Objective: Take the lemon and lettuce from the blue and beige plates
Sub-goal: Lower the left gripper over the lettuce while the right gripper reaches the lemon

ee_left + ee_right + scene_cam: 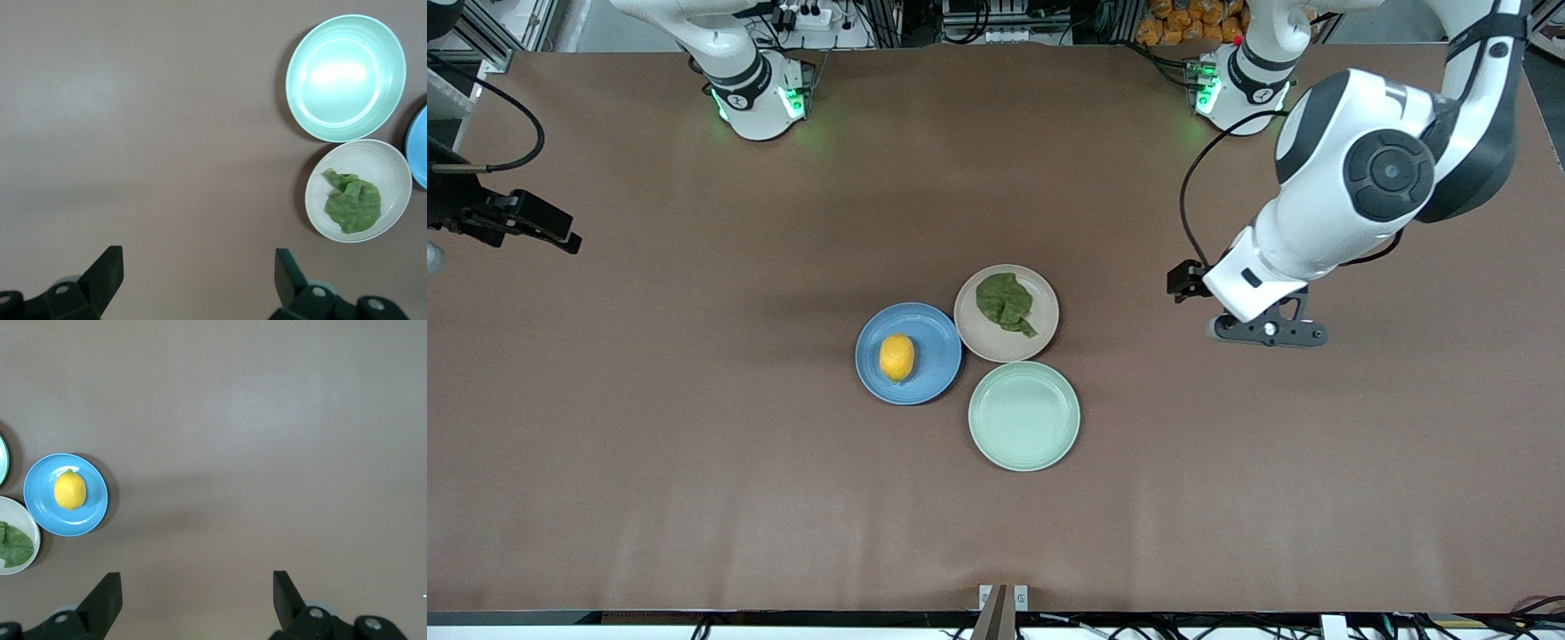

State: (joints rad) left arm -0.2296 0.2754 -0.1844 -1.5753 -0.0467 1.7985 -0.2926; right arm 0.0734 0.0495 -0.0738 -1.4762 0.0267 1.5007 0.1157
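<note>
The lemon (896, 357) lies on the blue plate (938, 347) at mid table. The lettuce (1005, 303) lies on the beige plate (996, 342), which touches the blue one. My left gripper (1267, 331) hangs open and empty over bare table toward the left arm's end, apart from the plates; its wrist view (199, 273) shows the lettuce (353, 205) on the beige plate (383, 170). My right gripper (516, 222) hangs open and empty over bare table at the right arm's end; its wrist view (197, 597) shows the lemon (70, 490) on the blue plate (90, 513).
An empty mint-green plate (1024, 415) sits nearer to the front camera, touching the beige plate; it also shows in the left wrist view (345, 77). Brown table surface surrounds the plates on all sides.
</note>
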